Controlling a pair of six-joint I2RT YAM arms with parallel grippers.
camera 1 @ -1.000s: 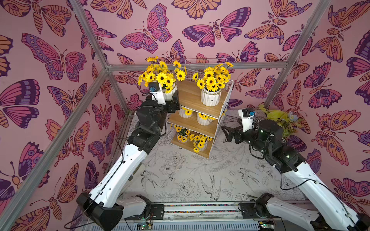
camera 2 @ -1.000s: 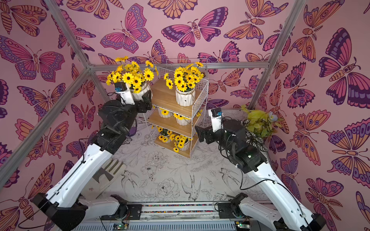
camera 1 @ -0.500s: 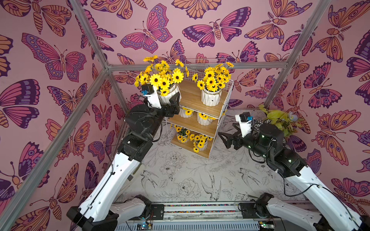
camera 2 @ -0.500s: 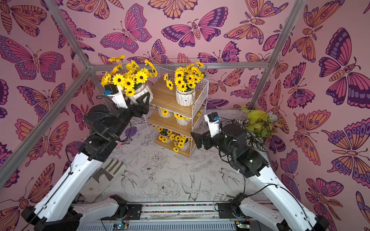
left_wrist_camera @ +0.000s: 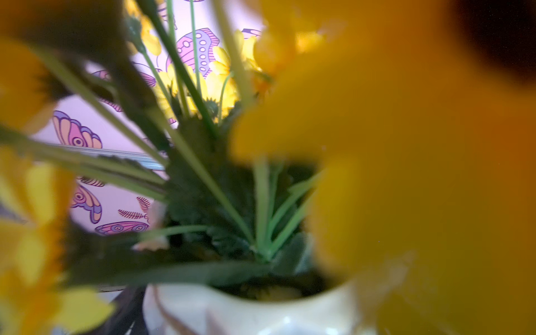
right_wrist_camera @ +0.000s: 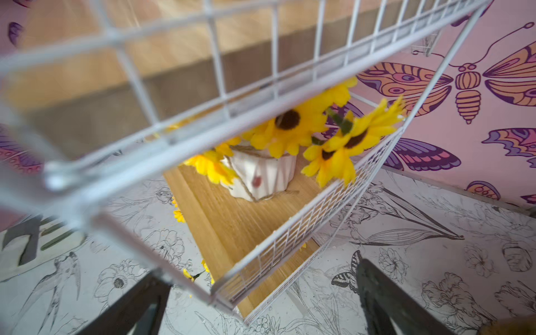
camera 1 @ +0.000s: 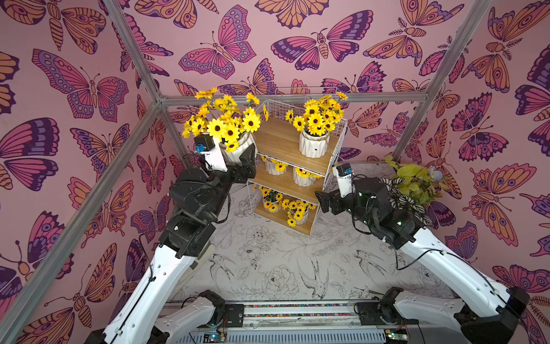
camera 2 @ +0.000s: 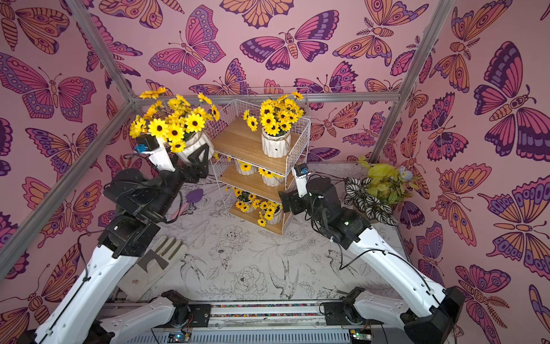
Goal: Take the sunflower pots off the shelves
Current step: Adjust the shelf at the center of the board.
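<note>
Five sunflower pots [camera 1: 314,146] are sitting on the shelves [camera 1: 285,140]: one on top, two on each lower board. The left end effector [camera 1: 235,158] is clamping a sixth pot [camera 1: 233,151] in the air, just left of the top board. The right end effector [camera 1: 322,202], jaws apart, is hovering beside the shelves' right side.

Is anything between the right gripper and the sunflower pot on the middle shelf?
Yes. The wire side panel of the rack stands between the open right gripper and that pot; the gripper sits outside, by its corner.
</note>
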